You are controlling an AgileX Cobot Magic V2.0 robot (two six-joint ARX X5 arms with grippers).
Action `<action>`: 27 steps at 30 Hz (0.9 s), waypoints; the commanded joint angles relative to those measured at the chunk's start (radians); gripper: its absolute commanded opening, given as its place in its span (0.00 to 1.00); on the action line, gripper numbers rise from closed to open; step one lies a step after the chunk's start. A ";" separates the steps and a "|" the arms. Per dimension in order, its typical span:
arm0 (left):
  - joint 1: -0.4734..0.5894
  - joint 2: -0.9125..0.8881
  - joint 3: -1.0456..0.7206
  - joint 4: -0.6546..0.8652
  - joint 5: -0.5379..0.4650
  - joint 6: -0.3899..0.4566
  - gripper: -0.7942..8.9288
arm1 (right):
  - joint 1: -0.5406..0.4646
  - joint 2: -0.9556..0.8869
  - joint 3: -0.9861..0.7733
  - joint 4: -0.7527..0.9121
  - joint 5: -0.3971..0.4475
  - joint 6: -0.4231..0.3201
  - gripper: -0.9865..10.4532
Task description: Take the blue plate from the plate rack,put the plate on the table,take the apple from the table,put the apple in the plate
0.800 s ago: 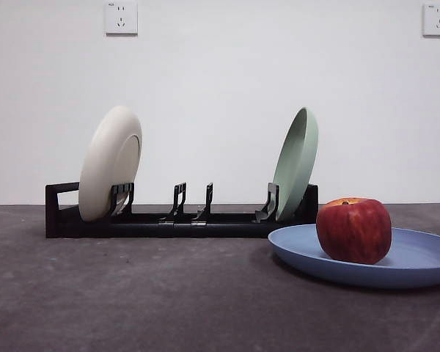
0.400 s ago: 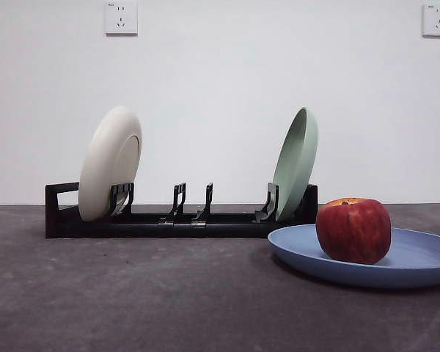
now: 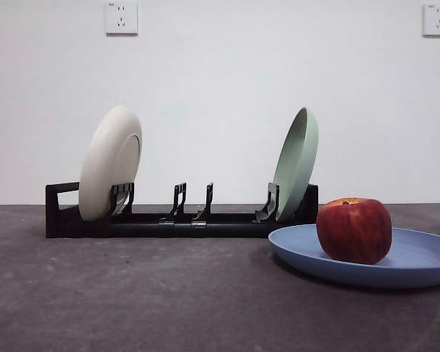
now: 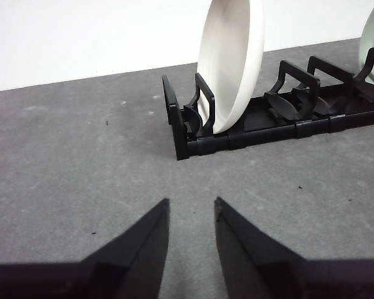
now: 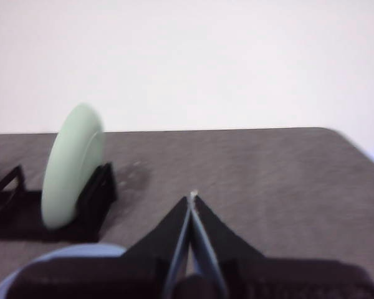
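The apple [image 3: 353, 230] sits on the blue plate [image 3: 418, 260], so the left gripper [image 4: 191, 215] waits parted, the right gripper [image 5: 192, 200] closed empty.

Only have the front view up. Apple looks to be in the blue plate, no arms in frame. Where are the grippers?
Observer: The left gripper hangs open over bare table, short of the plate rack's end that holds the cream-white plate.
Operator: Right one?
Observer: The right gripper is shut and empty, held high, back from the blue plate and well short of the pale green plate.
Operator: Holding the apple?
Observer: No. The apple sits in the plate, free of either gripper.
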 commanded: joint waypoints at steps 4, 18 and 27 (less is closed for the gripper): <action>0.002 0.000 -0.010 0.007 0.001 -0.003 0.21 | -0.021 -0.031 -0.257 0.268 -0.033 0.050 0.09; 0.002 0.001 -0.010 0.007 0.001 -0.003 0.21 | -0.021 -0.141 -0.346 0.104 0.113 0.038 0.09; 0.002 0.006 -0.010 0.007 0.001 -0.003 0.21 | -0.021 -0.141 -0.346 0.080 0.114 0.022 0.09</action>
